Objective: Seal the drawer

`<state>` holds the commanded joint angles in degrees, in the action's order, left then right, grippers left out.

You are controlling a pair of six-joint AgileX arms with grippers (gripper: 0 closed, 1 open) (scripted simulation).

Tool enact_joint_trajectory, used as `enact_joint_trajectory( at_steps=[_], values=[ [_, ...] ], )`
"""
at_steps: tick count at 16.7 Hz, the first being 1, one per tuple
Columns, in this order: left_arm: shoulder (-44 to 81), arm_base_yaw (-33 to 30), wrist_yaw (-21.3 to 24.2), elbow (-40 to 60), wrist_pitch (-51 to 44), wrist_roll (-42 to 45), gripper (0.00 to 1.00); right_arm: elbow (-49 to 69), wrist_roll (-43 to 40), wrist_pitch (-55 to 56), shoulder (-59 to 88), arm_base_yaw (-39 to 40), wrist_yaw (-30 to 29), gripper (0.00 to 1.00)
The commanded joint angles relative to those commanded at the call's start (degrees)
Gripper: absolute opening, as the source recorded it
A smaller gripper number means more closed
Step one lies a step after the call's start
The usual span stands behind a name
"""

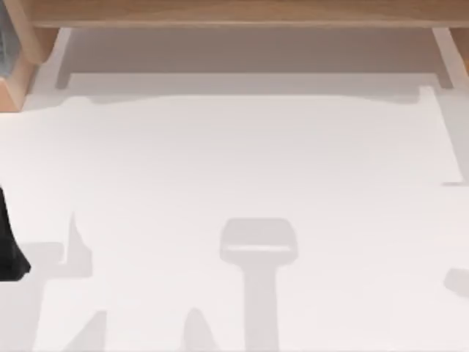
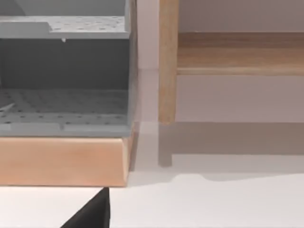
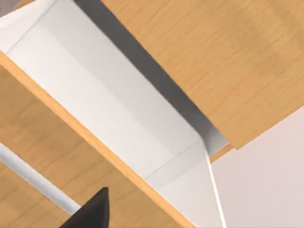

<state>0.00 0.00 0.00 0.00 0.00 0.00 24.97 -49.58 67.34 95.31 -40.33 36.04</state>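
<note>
The drawer (image 1: 249, 55) shows only in the right wrist view, pulled out from under the light wood frame (image 1: 234, 11), with its white walls and floor in view. The left claw (image 1: 9, 246) sits at the desk's left edge, well apart from the drawer. Whether either claw's fingers are apart or together cannot be told. In the right wrist view, the right claw (image 3: 92, 211) hovers close to the drawer's wooden front, near its white handle.

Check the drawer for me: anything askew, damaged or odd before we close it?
Nothing stands out. The drawer is pulled out from the light wood frame, sitting square with both side walls straight. No damage or spill is visible.
</note>
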Motion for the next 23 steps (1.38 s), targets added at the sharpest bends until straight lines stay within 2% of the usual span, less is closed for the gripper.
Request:
enact_joint_trajectory(
  at_steps=[6,10,13,18,23],
  values=[
    [0.0,0.0,0.0,0.0,0.0,0.0,1.0,-0.8,-25.1,16.0,13.4,-2.1,3.5,1.0],
    [0.0,0.0,0.0,0.0,0.0,0.0,1.0,-0.3,-36.1,23.1,19.5,-2.5,4.6,1.0],
    [0.0,0.0,0.0,0.0,0.0,0.0,1.0,-0.1,-39.3,25.1,21.3,-2.5,4.9,1.0],
    [0.0,0.0,0.0,0.0,0.0,0.0,1.0,0.0,-39.3,24.9,21.2,-2.1,4.7,1.0],
    [0.0,0.0,0.0,0.0,0.0,0.0,1.0,3.8,-39.4,22.4,22.5,0.4,2.0,1.0]
  ],
)
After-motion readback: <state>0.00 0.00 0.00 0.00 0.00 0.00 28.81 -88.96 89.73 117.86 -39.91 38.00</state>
